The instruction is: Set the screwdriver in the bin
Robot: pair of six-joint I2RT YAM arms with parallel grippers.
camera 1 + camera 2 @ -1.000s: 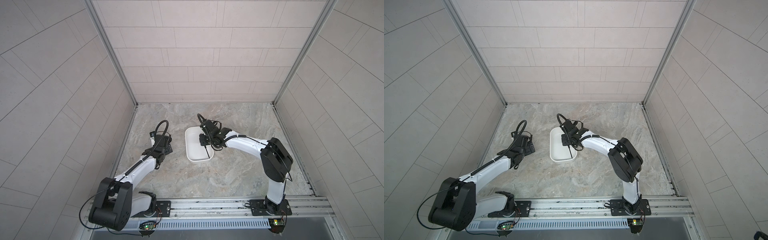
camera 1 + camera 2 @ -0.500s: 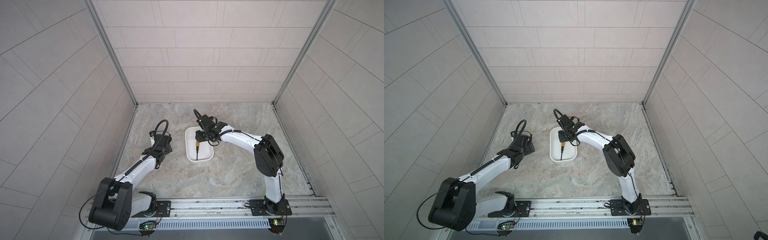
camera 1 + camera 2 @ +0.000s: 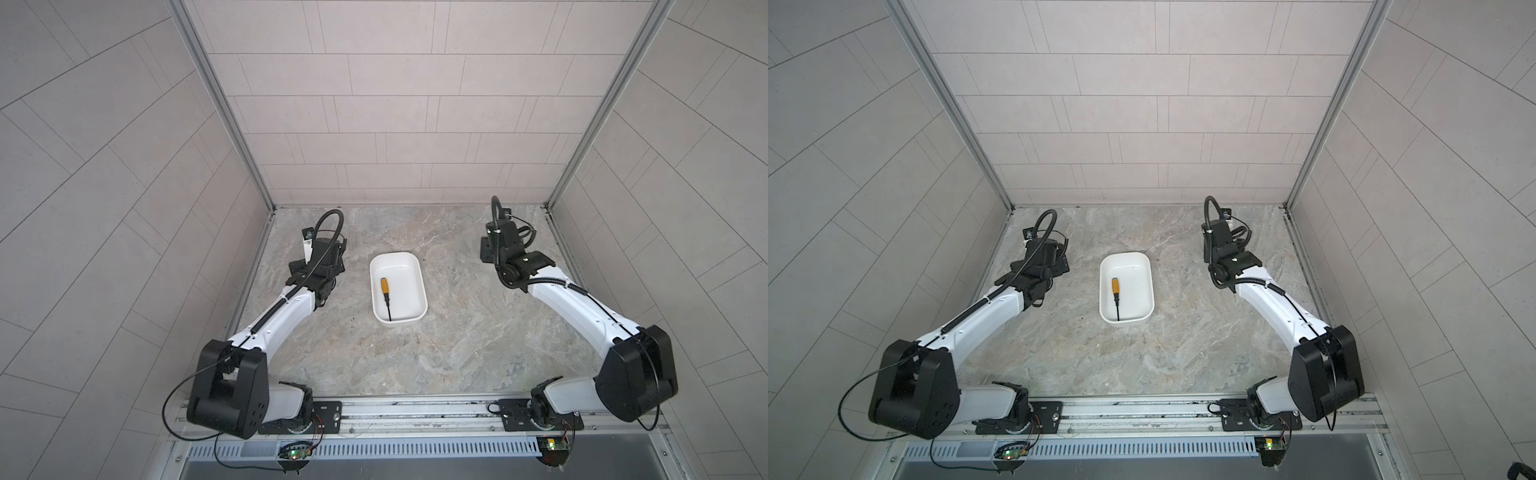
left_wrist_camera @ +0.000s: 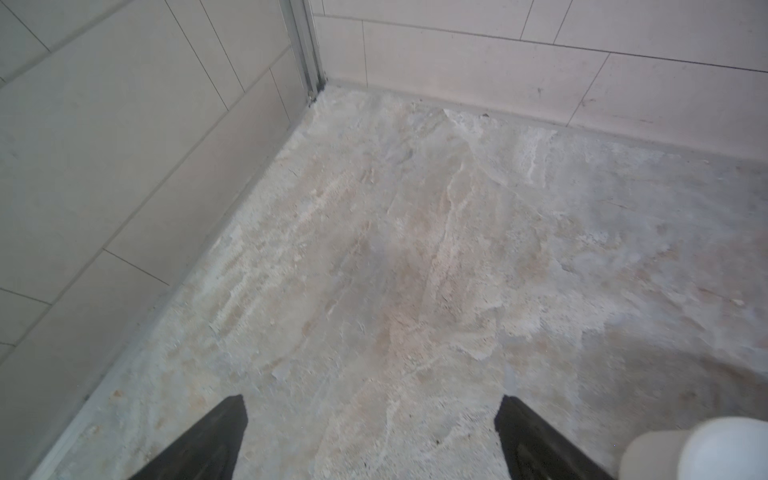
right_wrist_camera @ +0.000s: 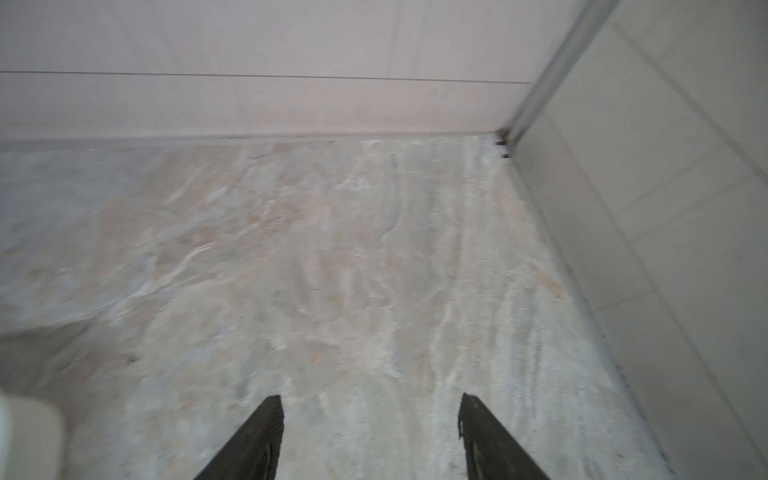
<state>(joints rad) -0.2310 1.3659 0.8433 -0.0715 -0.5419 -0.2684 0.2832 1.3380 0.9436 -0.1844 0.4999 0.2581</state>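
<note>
The screwdriver [image 3: 387,299] lies flat inside the bin [image 3: 409,286], on its white floor. Its yellow-orange handle points to the back wall and its thin black shaft points to the robot's base. It lies nearer to the bin wall that faces the left jaws than to the wall that faces the right jaws. Nothing touches it.

The bin stands on the counter [image 3: 415,365], between the two pairs of jaws and well apart from both. Both top views show this, and the tool shows in the bin [image 3: 1136,286] as a thin line [image 3: 1116,298].

The left jaws are open. In the left wrist view the two black tips stand wide apart with only bare counter between them, and a corner of the bin [image 4: 706,449] shows beside them.

The right jaws are open too, with a narrower gap, and they hold nothing. The right wrist view is a little blurred, and an edge of the bin [image 5: 29,436] shows well to their side.
</note>
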